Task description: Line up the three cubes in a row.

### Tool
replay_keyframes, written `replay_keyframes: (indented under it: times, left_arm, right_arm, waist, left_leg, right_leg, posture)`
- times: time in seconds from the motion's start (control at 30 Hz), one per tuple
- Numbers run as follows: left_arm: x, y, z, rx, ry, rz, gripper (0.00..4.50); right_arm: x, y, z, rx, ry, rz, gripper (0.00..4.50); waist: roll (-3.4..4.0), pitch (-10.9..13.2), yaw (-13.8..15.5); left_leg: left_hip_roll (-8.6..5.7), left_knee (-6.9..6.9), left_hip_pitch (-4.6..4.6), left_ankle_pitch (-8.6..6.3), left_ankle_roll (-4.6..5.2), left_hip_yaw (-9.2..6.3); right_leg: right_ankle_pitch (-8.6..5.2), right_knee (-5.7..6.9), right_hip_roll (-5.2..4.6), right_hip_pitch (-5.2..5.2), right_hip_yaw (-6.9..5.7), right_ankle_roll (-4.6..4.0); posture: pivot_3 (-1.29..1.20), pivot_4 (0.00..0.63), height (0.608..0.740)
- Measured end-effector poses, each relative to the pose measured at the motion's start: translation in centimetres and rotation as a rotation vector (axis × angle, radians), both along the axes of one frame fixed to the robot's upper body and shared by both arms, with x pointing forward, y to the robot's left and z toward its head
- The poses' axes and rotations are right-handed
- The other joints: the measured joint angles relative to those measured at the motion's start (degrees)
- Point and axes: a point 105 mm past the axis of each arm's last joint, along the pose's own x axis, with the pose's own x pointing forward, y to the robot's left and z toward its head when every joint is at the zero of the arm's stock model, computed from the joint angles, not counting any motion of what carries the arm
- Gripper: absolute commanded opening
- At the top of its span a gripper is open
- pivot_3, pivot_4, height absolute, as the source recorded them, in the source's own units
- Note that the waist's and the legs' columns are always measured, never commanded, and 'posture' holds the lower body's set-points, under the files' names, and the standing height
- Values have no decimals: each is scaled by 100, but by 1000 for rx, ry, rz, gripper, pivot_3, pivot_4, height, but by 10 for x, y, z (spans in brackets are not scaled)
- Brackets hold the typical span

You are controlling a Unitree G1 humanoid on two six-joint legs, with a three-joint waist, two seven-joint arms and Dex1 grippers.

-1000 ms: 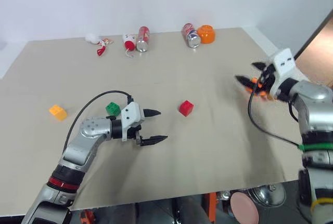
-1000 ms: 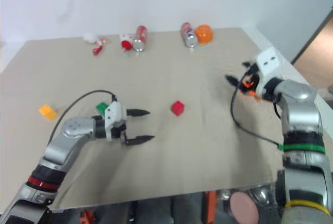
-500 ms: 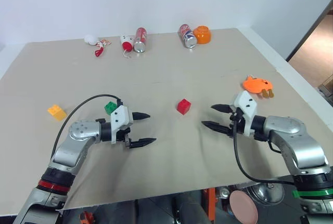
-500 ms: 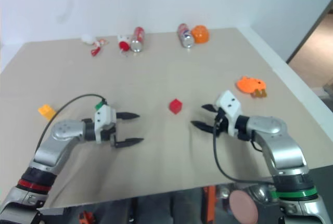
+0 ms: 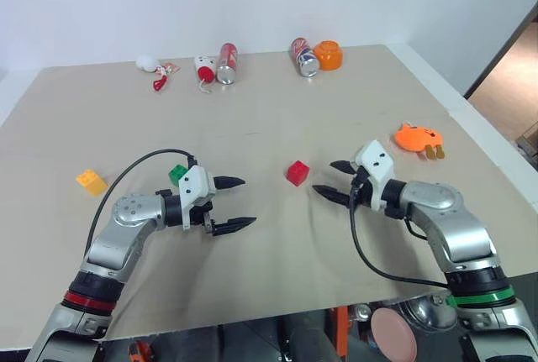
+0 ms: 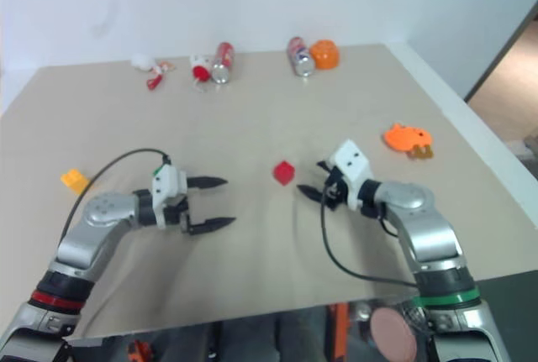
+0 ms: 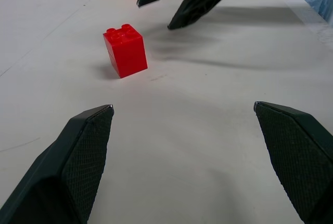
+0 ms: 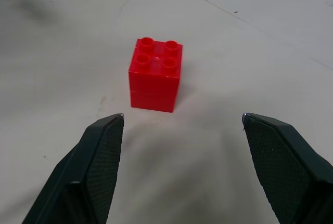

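Red cube (image 5: 297, 172) upright on table (image 5: 277, 118), mid-table. Right gripper (image 5: 329, 180) just beside it, jaws wide, empty, aimed at cube. Left gripper (image 5: 231, 204) near, other side, jaws wide, empty. Green cube (image 5: 177, 175) behind left gripper; yellow-orange cube (image 5: 91, 181) well apart, far left.

red cube (image 5: 297, 173), green cube (image 5: 178, 175), yellow-orange cube (image 5: 92, 181), beige table (image 5: 277, 118).

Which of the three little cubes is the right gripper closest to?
The red cube. It sits just ahead of the open right gripper, while the green cube and the yellow-orange cube lie far off on the robot's left.
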Motion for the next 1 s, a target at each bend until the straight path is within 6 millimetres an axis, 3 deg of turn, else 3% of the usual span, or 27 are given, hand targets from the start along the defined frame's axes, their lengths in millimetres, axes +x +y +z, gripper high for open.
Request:
replay_keyframes:
  times: [0.33,0.57,0.83,1.0]
  left_arm:
    - [2,2,5,-115,25,42,4500]
    - [0,1,0,-141,48,57,4500]
    - [-1,-3,10,-204,37,58,4500]
    - [-3,-4,11,-218,43,59,4500]
  right_arm:
    - [10,9,-6,21,2,-5,3745]
    - [15,19,2,36,-28,17,3745]
    - [17,24,-13,37,20,26,3745]
    - [23,26,-13,48,23,23,3745]
  waist:
    - [0,0,-2]
    - [-1,0,0]
    - [-1,0,0]
    - [-1,0,-3]
  left_leg:
    - [0,2,0,0,0,-1]
    - [0,2,-1,0,0,-2]
    - [0,2,-2,0,0,-2]
    - [1,2,-1,0,0,-4]
  right_leg:
    - [2,0,4,1,3,0]
    - [2,0,6,1,6,0]
    - [3,0,8,1,9,-1]
    - [3,0,14,1,13,-2]
  posture:
    - [0,150,740]
    - [0,150,740]
    - [0,150,740]
    - [0,150,740]
